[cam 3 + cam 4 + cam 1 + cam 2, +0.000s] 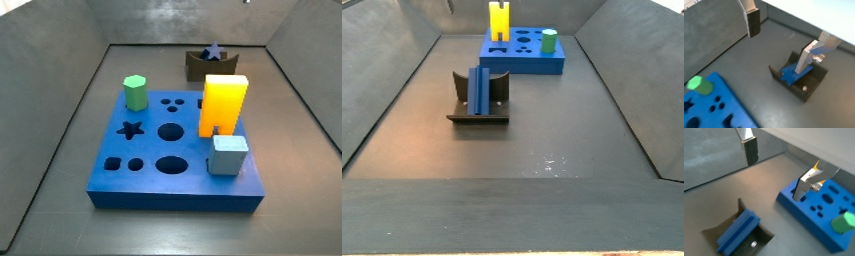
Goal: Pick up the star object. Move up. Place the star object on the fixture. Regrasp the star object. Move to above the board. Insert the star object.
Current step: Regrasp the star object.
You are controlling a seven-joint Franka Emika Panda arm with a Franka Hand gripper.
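— What do we see closest to us?

— In both wrist views our gripper (784, 37) hangs in the air above the grey floor, its two silver fingers (753, 22) set wide apart with only empty space between the dark pads. So we read the claw as open and holding no piece. In both side views we find only the gripper's fingertips, at the top edge.

— And below it?

— Just beneath, we see the star object (739, 231) lying along the notch of the fixture (814, 82), resting in it and free of the fingers. In a side view the dark blue peg (480, 88) leans against the upright part of the bracket, which stands alone on the floor, well apart from the board (521, 60).

— What lies farther off?

— The board sits beyond the fixture in that view. From the opposite side (181, 190) we see its top more clearly: a star-shaped hole (130, 129) is empty, with round holes beside it. A green hexagonal peg (135, 92) stands upright in the board, a tall yellow block (223, 104) stands near one edge, and a pale blue cube (229, 155) sits near one corner. Behind the board there, the fixture (209, 64) shows with the star's tip poking above it.
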